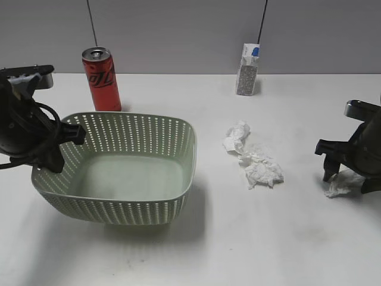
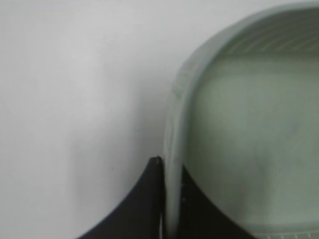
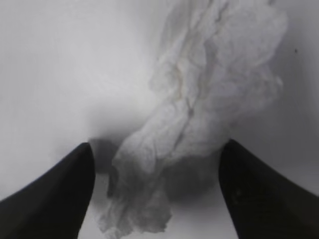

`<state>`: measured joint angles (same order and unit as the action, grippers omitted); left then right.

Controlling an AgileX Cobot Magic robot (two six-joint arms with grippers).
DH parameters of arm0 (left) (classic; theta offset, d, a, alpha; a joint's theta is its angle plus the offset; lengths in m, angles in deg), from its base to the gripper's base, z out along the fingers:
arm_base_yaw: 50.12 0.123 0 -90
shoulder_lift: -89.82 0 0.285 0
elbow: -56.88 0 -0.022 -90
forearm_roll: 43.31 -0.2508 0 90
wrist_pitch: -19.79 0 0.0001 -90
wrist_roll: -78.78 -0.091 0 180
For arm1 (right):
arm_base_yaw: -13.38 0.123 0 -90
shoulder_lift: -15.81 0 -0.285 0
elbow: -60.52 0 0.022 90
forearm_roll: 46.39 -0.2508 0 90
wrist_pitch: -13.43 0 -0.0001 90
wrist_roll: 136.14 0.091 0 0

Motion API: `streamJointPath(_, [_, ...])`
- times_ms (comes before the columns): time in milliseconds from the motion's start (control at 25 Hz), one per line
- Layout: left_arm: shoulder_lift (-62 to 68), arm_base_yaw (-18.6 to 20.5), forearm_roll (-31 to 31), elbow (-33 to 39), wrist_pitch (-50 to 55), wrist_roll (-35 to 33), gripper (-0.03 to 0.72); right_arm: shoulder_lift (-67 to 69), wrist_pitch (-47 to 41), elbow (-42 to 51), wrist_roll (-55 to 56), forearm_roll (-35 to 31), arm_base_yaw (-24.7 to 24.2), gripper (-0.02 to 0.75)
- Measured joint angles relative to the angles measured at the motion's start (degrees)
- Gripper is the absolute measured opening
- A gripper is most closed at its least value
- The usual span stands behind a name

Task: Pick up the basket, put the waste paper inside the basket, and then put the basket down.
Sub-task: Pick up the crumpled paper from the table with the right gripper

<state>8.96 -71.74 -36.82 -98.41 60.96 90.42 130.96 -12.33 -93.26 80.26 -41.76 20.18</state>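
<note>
The basket [image 1: 128,170], pale green and perforated, hangs tilted at the left of the table [image 1: 286,238] in the exterior view, its left rim raised and pinched by the left tool [image 1: 62,149], a shadow lying beneath it. A red can [image 1: 102,78] stands behind it, and a small white-and-grey carton [image 1: 248,69] stands farther right near the back edge. Two wads of waste paper [image 1: 253,162] lie touching each other to the right of the basket, well apart from it. A third wad [image 1: 341,183] lies at the far right, under the right tool [image 1: 348,176].

In the left wrist view, the left tool's dark fingers [image 2: 144,199] are clamped on the basket's rim [image 2: 172,164], one outside the wall, one inside.

In the right wrist view, the right tool's two dark fingers [image 3: 55,199] stand apart, with the crumpled wad between them on the table, touching neither.
</note>
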Motion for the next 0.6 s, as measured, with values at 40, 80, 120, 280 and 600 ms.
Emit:
streamJointPath(40, [0.0, 0.0, 0.0, 0.0, -0.1, 0.0, -0.001, 0.1, 0.4, -0.1, 0.1, 0.0, 0.0, 0.556])
streamJointPath(80, [0.0, 0.0, 0.0, 0.0, -0.1, 0.0, -0.001, 0.1, 0.5, -0.1, 0.1, 0.0, 0.0, 0.510])
streamJointPath(120, [0.0, 0.0, 0.0, 0.0, -0.2, -0.1, -0.001, 0.2, 0.5, -0.1, 0.0, 0.1, 0.0, 0.439])
streamJointPath(280, [0.0, 0.0, 0.0, 0.0, -0.6, -0.1, -0.001, 0.2, 1.0, -0.2, -3.4, -0.5, 0.0, 0.072])
streamJointPath(600, [0.0, 0.0, 0.0, 0.0, -0.7, -0.1, -0.001, -8.6, 0.7, -1.1, -23.9, -7.5, 10.1, -0.006])
